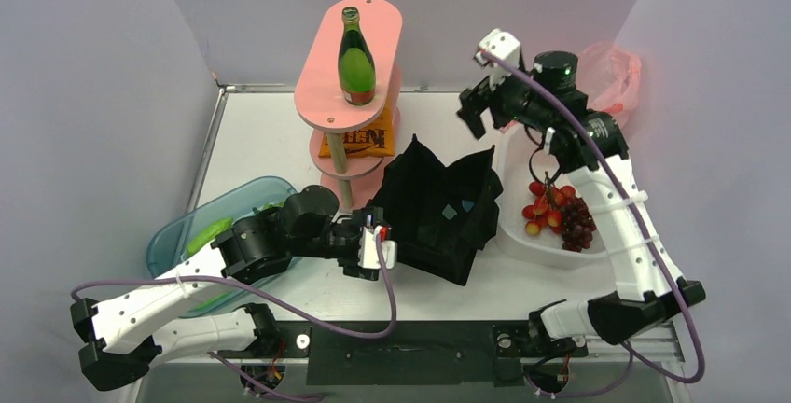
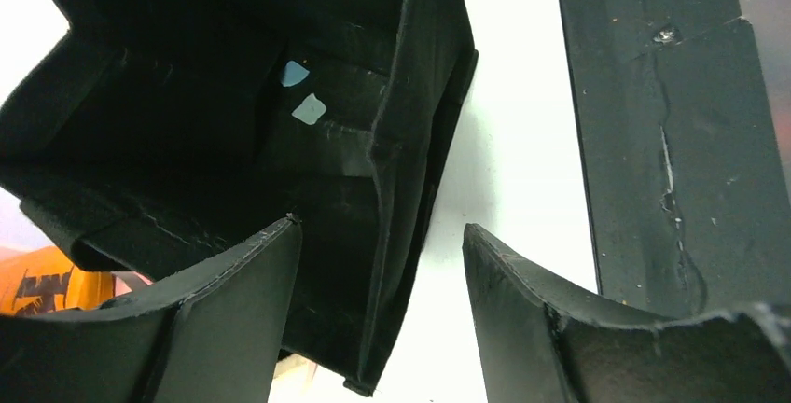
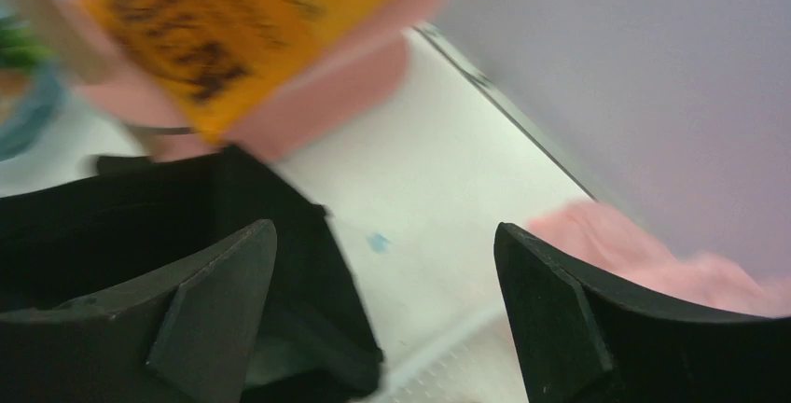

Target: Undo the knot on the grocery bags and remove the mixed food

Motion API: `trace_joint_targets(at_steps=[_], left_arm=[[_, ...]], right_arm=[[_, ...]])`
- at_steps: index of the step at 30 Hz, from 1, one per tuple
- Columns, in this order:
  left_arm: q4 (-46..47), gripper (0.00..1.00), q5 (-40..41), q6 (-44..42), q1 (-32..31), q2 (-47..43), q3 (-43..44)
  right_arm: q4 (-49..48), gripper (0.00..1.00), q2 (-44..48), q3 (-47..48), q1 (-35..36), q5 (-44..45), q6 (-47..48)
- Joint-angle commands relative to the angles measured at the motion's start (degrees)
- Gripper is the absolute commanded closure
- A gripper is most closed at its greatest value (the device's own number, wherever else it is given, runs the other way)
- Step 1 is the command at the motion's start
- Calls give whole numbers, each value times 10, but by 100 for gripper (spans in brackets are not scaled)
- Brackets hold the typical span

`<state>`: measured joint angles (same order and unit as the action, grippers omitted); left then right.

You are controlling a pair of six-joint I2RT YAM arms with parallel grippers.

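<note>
From above, the boxy black fabric tote [image 1: 438,207] is seen open on the white counter [image 1: 270,142], with the left tool [image 1: 384,243] at its near-left edge. Only the left wrist view shows that tool's fingers spread, a tote wall between them; contact cannot be judged. The right tool [image 1: 478,112], raised beyond the tote, is shown parted and empty by its own camera. The green glass bottle [image 1: 355,62] is set on a pink tiered stand [image 1: 322,95]; the dark red grape bunch [image 1: 578,224] lies in a white tray [image 1: 515,235].

Left arm [image 1: 256,244] and right arm [image 1: 620,226]: white link shells, black cylindrical joint housings, one purple cable [image 1: 387,296] trailing along each. Jaws: paired matte-black, wedge-shaped fingers [image 2: 233,319] with pale scuffed edges.
</note>
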<state>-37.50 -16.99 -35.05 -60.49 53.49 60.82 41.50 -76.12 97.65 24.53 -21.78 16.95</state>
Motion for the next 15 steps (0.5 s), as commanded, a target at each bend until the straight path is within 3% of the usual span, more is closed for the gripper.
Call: trace_joint_targets(at_steps=[1,9,15], left_arm=[[54,38,-10,-26,3,2,32],[68,39,11,-47,8,4,30],[63,39,11,-62,10,11,27]], right_arm=[[27,20,-44,66,-105,90,-9],[-91,24,-110,56,-331,150,-143],[-55,23,-189,99,-384,-9,-99]])
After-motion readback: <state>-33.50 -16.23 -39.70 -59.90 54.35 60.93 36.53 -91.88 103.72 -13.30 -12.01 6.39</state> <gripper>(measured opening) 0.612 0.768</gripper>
